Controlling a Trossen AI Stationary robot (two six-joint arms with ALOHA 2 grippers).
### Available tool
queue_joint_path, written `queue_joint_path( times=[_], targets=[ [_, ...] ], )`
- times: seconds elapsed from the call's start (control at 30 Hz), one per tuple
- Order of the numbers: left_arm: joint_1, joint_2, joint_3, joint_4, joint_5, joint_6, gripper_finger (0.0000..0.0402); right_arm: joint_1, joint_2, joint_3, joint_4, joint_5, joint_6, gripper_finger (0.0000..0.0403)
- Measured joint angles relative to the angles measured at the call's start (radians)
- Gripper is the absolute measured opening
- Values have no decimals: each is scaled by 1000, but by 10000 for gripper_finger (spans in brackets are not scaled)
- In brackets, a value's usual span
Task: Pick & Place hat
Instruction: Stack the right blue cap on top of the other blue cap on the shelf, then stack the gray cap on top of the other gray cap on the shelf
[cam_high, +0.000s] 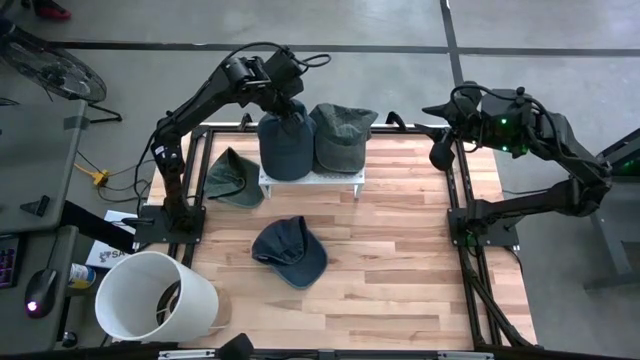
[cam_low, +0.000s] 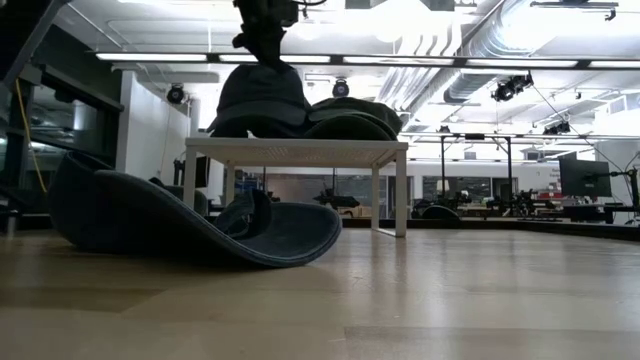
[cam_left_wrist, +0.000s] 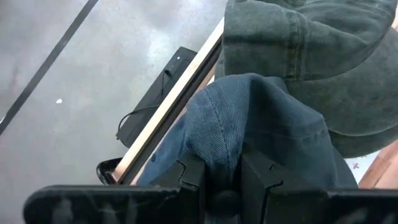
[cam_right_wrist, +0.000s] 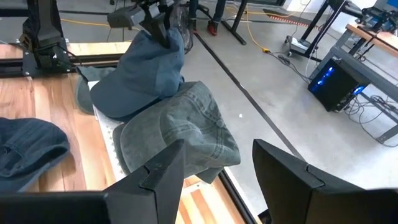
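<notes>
A blue denim cap (cam_high: 286, 143) sits on a small white stand (cam_high: 312, 180) at the table's far side, with a grey-green cap (cam_high: 343, 135) to its right. My left gripper (cam_high: 281, 97) is over the blue cap's far end and is shut on its cloth. The low view shows the cap (cam_low: 262, 100) still resting on the stand top (cam_low: 296, 148). My right gripper (cam_right_wrist: 214, 174) is open and waits at the table's far right edge, off the caps. My left gripper pinches a raised fold of the blue cap's crown (cam_left_wrist: 219, 134) between its two fingers (cam_left_wrist: 189, 177). It comes from above and from the far side, slanting down. The fold is drawn up into a peak (cam_right_wrist: 163, 38), while the cap's lower part rests on the stand.
A dark blue cap (cam_high: 290, 250) lies on the table's middle, its brim curled up in the low view (cam_low: 200, 225). A green cap (cam_high: 235, 178) lies left of the stand. A white bucket (cam_high: 155, 298) stands upright at the near left corner.
</notes>
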Motion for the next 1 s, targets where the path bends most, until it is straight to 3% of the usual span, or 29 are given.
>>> queue_joint_path(
  times=[0.27,0.67,0.87,1.0],
  targets=[
    [0,-8,0,-8,2,23,77,0,0,0,-7,-3,4,181],
    [0,-75,0,0,-101,1,233,0,0,0,-9,-29,2,181],
    [0,-102,0,3,-144,-31,249,0,0,0,-13,-29,-1,181],
    [0,-115,0,-9,-241,-140,249,0,0,0,-15,-30,0,181]
  ],
)
